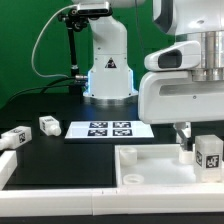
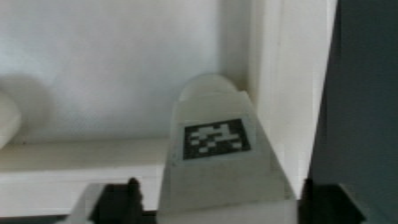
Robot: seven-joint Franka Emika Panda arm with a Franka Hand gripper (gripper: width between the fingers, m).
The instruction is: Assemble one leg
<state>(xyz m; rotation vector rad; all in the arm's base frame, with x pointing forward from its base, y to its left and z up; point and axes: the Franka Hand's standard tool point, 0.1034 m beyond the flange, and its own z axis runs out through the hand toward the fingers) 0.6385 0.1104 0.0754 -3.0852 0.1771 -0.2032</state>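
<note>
here, my hand (image 1: 187,143) hangs low over the big white square tray with raised rims (image 1: 150,170), on the exterior view's right side of the black desk (image 1: 60,165). my two dark fingers (image 1: 181,134) are closing on a small white stubby leg with a black-and-white square tag (image 1: 209,155). the leg stands up straight inside the tray, close to the tray's corner on that side. in the wrist view the same leg (image 2: 224,150) fills the middle, with its tag facing the camera, and my black finger pads (image 2: 121,203) sit on either side of it. the tray wall (image 2: 285,60) stands just beside the leg.

far off, on the exterior view's left, two more small white legs lie on the desk. one (image 1: 48,126) is near the flat white marker board (image 1: 108,129), and the other (image 1: 14,138) is closer to the edge of the picture. a long white piece (image 1: 6,168) sits just below that one. my white round base (image 1: 108,62) stands behind the marker board.
</note>
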